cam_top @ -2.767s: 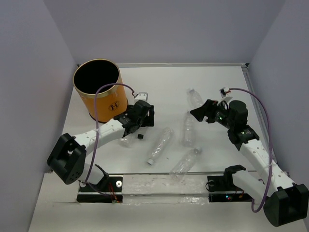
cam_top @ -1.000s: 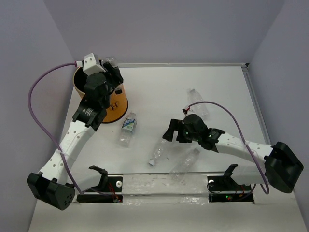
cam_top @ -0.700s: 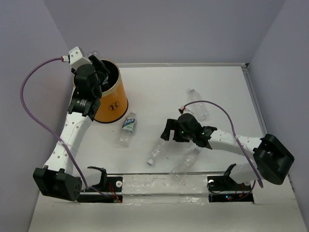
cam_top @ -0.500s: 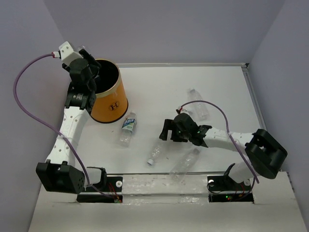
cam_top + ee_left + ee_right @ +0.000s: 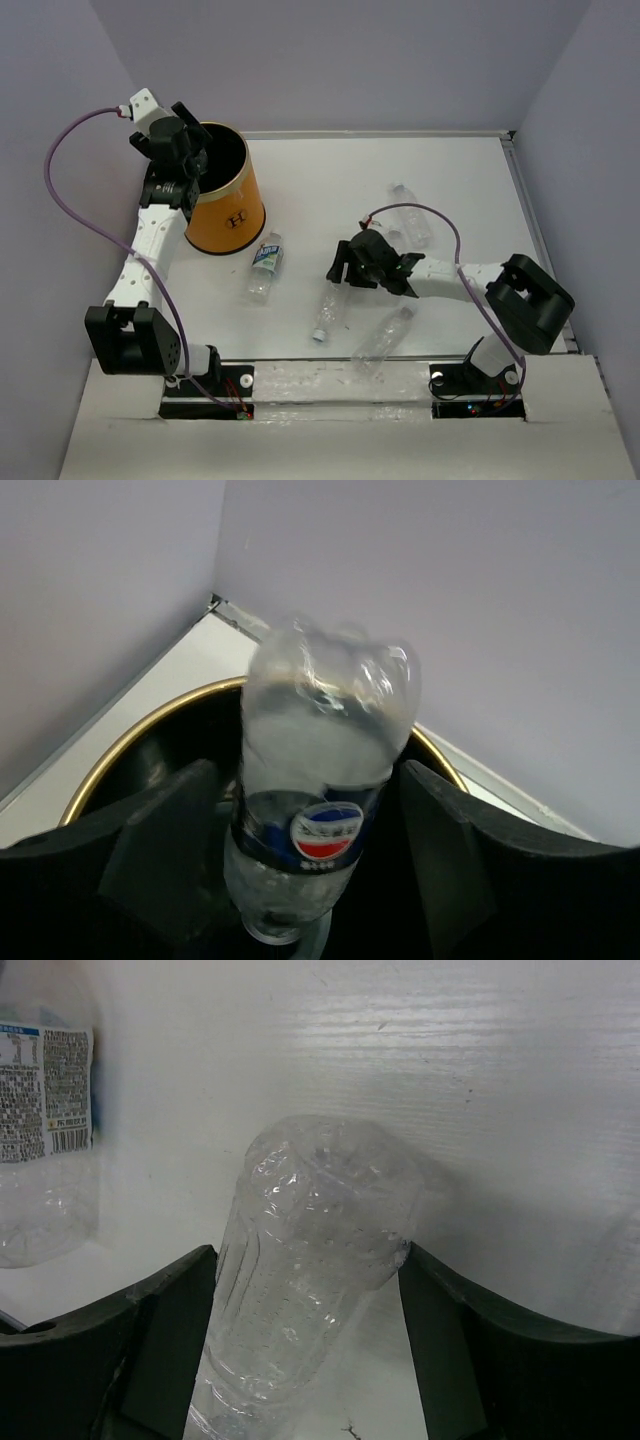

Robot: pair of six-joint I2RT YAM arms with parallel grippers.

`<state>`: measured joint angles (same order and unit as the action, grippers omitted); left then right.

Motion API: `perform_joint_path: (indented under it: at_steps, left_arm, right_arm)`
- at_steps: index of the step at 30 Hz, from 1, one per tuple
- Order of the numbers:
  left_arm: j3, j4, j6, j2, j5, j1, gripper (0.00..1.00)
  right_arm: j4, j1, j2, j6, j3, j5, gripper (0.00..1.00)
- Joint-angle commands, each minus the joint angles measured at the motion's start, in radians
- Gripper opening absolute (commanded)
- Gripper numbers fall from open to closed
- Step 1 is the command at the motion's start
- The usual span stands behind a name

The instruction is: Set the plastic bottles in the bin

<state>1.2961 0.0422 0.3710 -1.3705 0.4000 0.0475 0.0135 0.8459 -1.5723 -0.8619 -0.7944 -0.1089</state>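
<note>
Left gripper (image 5: 305,775): jaws apart, with a thin gap at each side of the blue-labelled bottle (image 5: 325,720), whose neck end points toward the palm. The bottle's top is blurred, so I judge it loose and dropping, not gripped.
Bin (image 5: 232,215): directly under that gripper, its black inside showing behind the bottle. Hovering over the mouth lets the release land inside.
Right gripper (image 5: 305,1260): jaws apart, straddling a clear bottle (image 5: 320,1210) that lies on the bench (image 5: 330,180). It sits low so the fingers can close across the body.
Neighbour: a barcode-labelled bottle (image 5: 45,1140) lies just beside the left finger. A careless close could nudge it.
Further out: three more bottles, a near one (image 5: 385,335), a far one (image 5: 410,212) and one partly hidden under the right gripper.
Progress: five bottles are on the bench.
</note>
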Motion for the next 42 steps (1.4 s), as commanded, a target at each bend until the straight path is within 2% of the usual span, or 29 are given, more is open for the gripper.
perform_joint_path:
  at_steps: [1, 3, 4, 8, 12, 16, 18, 23, 25, 29, 30, 34, 38, 42]
  left_arm:
    - [-0.001, 0.030, 0.002, 0.068, -0.036, -0.006, 0.87]
    - [-0.006, 0.012, 0.012, 0.108, -0.108, -0.006, 0.90]
    - [-0.021, 0.008, 0.020, 0.126, -0.134, -0.005, 0.90]
    - [-0.083, 0.015, 0.051, 0.237, -0.288, -0.003, 0.91]
    - [-0.173, -0.041, 0.054, 0.362, -0.467, 0.009, 0.89]
    - [-0.269, -0.162, 0.034, 0.476, -0.582, 0.017, 0.88]
    - [-0.300, -0.235, 0.023, 0.539, -0.634, 0.018, 0.88]
    - [-0.385, -0.369, 0.005, 0.655, -0.672, 0.020, 0.87]
    - [-0.391, -0.406, 0.005, 0.697, -0.642, 0.018, 0.87]
    - [-0.385, -0.450, 0.037, 0.745, -0.557, 0.017, 0.85]
    - [-0.383, -0.461, 0.040, 0.752, -0.540, 0.017, 0.85]
    - [-0.406, -0.510, 0.055, 0.761, -0.526, 0.018, 0.84]
    - [-0.478, -0.507, 0.097, 0.783, -0.552, 0.020, 0.83]
    - [-0.534, -0.496, 0.101, 0.751, -0.598, 0.020, 0.83]
  right_arm:
    - [-0.061, 0.010, 0.015, -0.014, -0.039, -0.069, 0.65]
    - [-0.064, 0.010, 0.043, 0.001, -0.032, -0.097, 0.61]
    - [-0.063, 0.010, 0.081, 0.007, -0.023, -0.110, 0.52]
    - [-0.063, 0.010, 0.187, 0.067, -0.019, -0.167, 0.40]
    - [-0.066, 0.010, 0.273, 0.126, -0.061, -0.167, 0.37]
    - [-0.084, 0.010, 0.314, 0.207, -0.167, -0.183, 0.36]
    - [-0.095, 0.010, 0.311, 0.254, -0.224, -0.183, 0.32]
    - [-0.119, 0.010, 0.218, 0.331, -0.448, -0.143, 0.31]
    - [-0.129, 0.010, 0.189, 0.382, -0.515, -0.143, 0.30]
    - [-0.129, 0.010, 0.065, 0.523, -0.777, -0.126, 0.28]
    - [-0.127, 0.010, -0.010, 0.567, -0.909, -0.127, 0.28]
    - [-0.095, 0.010, -0.198, 0.633, -1.208, -0.135, 0.28]
    - [-0.096, 0.010, -0.362, 0.678, -1.449, -0.140, 0.28]
    - [-0.098, 0.010, -0.559, 0.679, -1.643, -0.069, 0.28]
